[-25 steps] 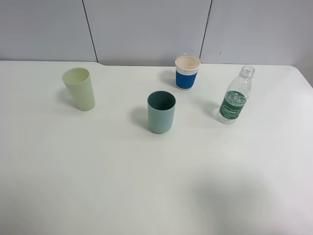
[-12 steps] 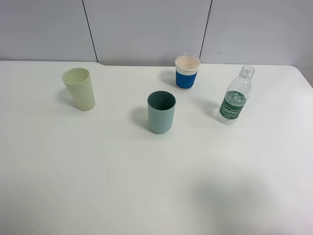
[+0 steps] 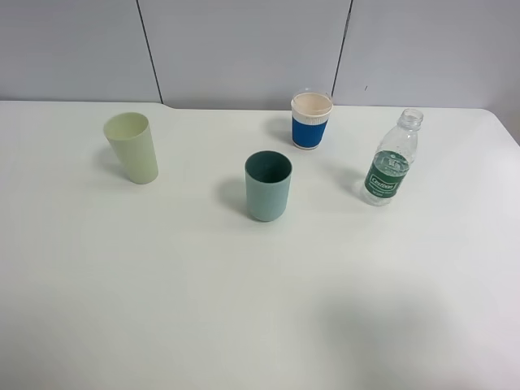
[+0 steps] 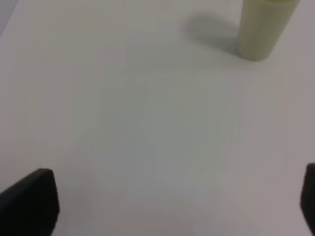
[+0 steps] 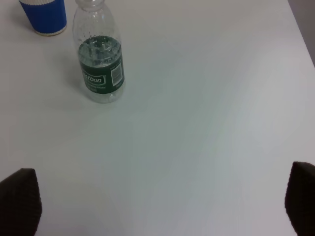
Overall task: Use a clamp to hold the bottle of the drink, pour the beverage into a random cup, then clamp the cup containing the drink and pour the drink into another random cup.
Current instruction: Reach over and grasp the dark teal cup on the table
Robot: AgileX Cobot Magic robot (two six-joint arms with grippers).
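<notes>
Left end effector (image 4: 170, 204) and right end effector (image 5: 160, 204) both gape apart, the right facing the upright bottle (image 5: 101, 61), likely to clamp it.

Of the left gripper (image 4: 165, 201) only two black fingers (image 4: 29, 204) are seen: one is a blunt, matte block with a rounded corner, while the one opposite is cut to a thin sliver by the frame edge. The right gripper (image 5: 162, 201) is shown by two dark fingers (image 5: 18, 202) of brownish black, softly rounded at the tips; their surface detail is lost to blur.
</notes>
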